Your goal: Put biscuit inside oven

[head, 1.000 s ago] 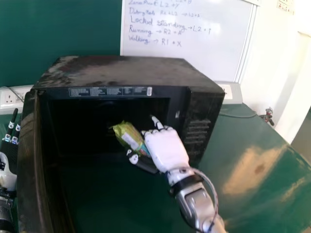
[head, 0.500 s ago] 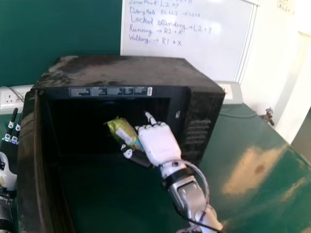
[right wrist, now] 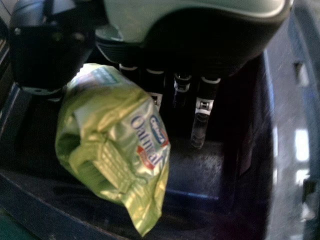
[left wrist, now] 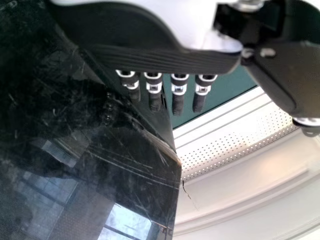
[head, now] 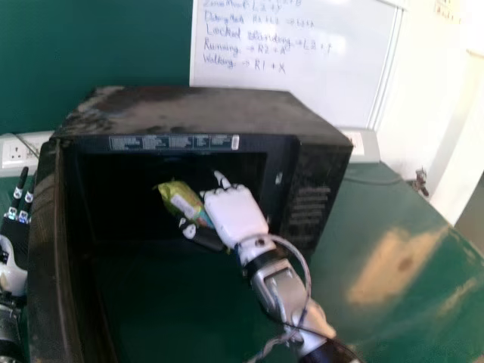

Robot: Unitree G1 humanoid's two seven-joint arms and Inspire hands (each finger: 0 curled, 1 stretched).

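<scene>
White-and-black right hand (head: 235, 215) pinches a crinkly green biscuit packet (head: 180, 198) between thumb and fingers, at the open mouth of a boxy black oven (head: 197, 110), black-and-white left hand (head: 10, 274) with straight fingers at the head view's left edge

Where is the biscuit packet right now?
In the head view, the green biscuit packet is at the oven's open front, left of centre, held between the thumb and fingers of the right hand.
</scene>
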